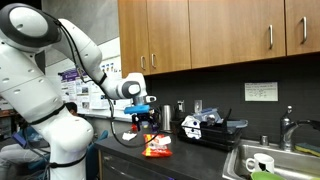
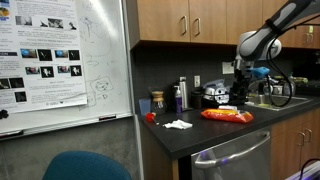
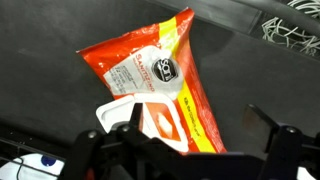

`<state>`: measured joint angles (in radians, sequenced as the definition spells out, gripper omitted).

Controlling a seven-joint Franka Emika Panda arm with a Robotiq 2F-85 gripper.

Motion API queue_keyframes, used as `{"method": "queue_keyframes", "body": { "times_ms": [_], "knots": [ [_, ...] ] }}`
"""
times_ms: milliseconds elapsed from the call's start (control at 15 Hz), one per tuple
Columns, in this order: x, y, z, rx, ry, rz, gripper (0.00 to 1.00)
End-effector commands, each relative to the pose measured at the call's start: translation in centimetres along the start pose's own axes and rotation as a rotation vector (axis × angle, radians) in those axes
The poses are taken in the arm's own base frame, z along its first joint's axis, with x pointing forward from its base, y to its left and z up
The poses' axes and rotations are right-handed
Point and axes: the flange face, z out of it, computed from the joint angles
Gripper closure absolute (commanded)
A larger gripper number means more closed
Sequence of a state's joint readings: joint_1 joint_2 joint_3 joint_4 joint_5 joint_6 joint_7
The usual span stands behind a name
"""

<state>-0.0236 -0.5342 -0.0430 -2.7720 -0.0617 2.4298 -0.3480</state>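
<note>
1. Orange wipes pack (image 1: 157,148): lies flat on the dark table (image 1: 195,160), well apart from the sink (image 1: 235,158). A black dish rack (image 1: 205,127) stands between pack and sink.
2. Fingers (image 3: 285,150): spread wide, holding nothing. They hang just above the pack, equally far from the sink.
3. White napkin (image 2: 178,124): crumpled on the table, beyond the pack as seen from the sink.

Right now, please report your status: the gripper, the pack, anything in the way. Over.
Gripper open, empty, hovers above counter. Orange wipes pack lies flat directly below, not touched. Nothing on top of pack. Over.
</note>
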Motion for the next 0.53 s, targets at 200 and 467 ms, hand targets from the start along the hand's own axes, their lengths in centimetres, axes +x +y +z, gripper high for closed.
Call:
{"method": "queue_keyframes", "body": {
  "times_ms": [200,467],
  "knots": [
    [3.5,-4.8,-1.1,-0.161,0.015,0.056,0.00],
    [4.9,-5.4,-0.5,-0.166,-0.071,0.088,0.00]
  ]
}}
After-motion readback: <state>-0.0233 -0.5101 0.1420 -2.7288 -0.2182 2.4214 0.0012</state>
